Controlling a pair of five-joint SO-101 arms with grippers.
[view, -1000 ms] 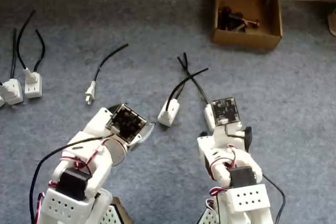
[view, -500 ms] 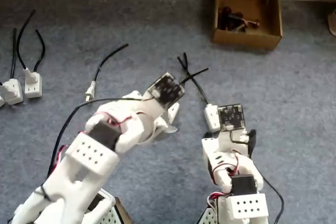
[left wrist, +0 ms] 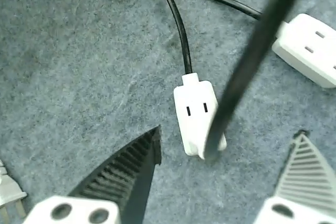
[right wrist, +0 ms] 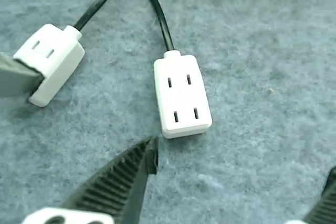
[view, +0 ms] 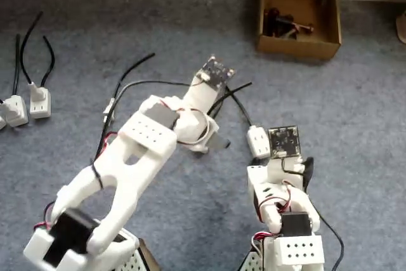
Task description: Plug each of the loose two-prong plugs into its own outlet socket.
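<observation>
A white double socket (left wrist: 197, 114) on a black cord, with a plug already in its near outlet, lies slots-up on the grey carpet. My left gripper (left wrist: 229, 132) hangs open just above it, one finger on each side, holding nothing. In the high view the left gripper (view: 212, 143) covers most of this socket. A white double socket (right wrist: 182, 95) lies in front of my open, empty right gripper (right wrist: 243, 155); from above this double socket (view: 257, 141) sits beside the right wrist. The socket with the plug in it is next to it. A loose two-prong plug (view: 109, 107) with a black cord lies left of the left arm; its prongs (left wrist: 8, 198) show.
Two more white sockets (view: 40, 103) (view: 14, 111) with black cords lie at the far left. A cardboard box (view: 298, 46) with dark parts inside stands at the back right. The black cord of the plug in the socket under the left gripper crosses over that socket.
The left arm has swung forward and to the right, from the near left to over the double socket with a plug in it. The right arm has barely shifted.
</observation>
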